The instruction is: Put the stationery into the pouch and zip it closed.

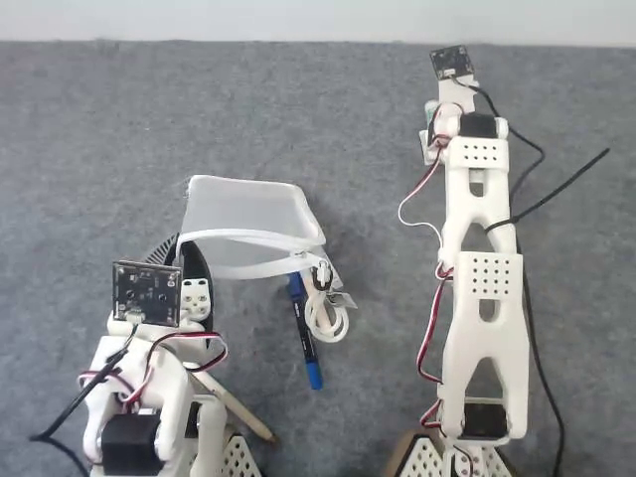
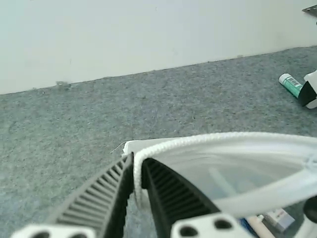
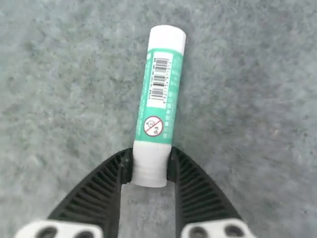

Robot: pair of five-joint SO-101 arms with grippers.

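Note:
A white see-through pouch (image 1: 248,224) lies open on the grey carpet, its mouth facing the arms. My left gripper (image 2: 137,171) is shut on the pouch's white rim (image 2: 208,141), at the mouth's left corner (image 1: 189,246). A blue pen (image 1: 303,333) lies half inside the pouch's mouth. A green and white glue stick (image 3: 161,99) lies on the carpet far out on the right. My right gripper (image 3: 148,168) is shut on the stick's white end, with the arm stretched far forward (image 1: 431,131). The glue stick (image 2: 290,85) appears far off in the left wrist view.
A looped white cord (image 1: 330,316) lies by the pouch's mouth beside the pen. A wooden stick (image 1: 240,407) lies near the left arm's base. Small items (image 2: 277,218) show through the pouch. A black cable (image 1: 556,194) trails right of the right arm.

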